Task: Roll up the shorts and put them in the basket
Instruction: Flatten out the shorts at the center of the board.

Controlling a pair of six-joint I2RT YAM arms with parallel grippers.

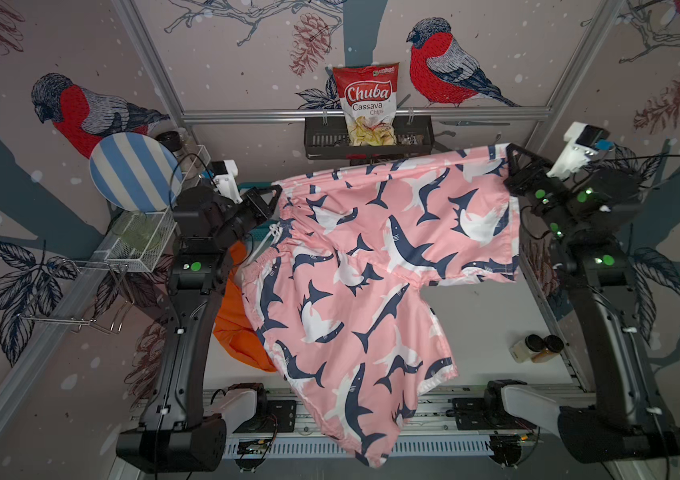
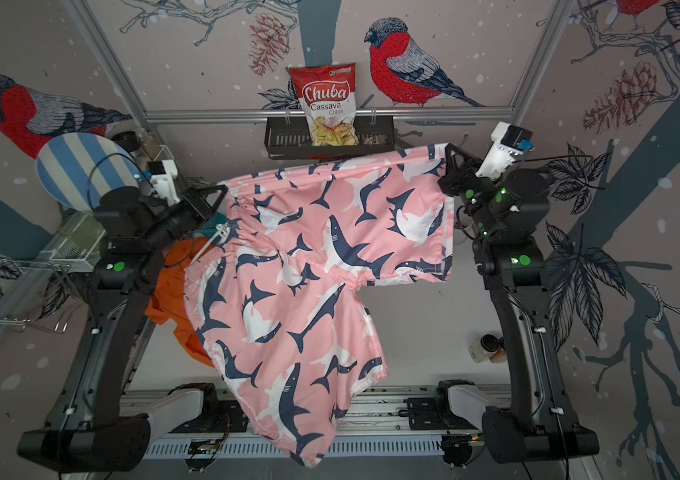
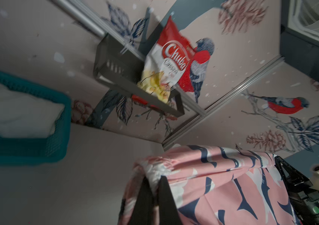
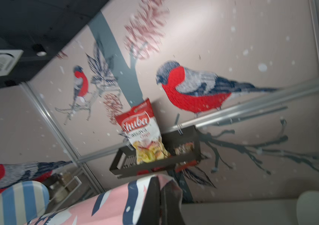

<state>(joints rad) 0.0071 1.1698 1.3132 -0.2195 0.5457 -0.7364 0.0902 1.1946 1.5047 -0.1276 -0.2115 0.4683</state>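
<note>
Blk arms (image 1: 188,332), green dots (image 1: 195,266), wht wrist cams (image 1: 575,156).

Pink shark-print shorts (image 1: 371,270) aloft, outstretched; orange shorts (image 1: 238,328) crumpled beneath.

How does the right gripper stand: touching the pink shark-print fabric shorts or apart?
Touching. Right wrist view: right gripper pinches the pink shark-print fabric shorts.
</note>
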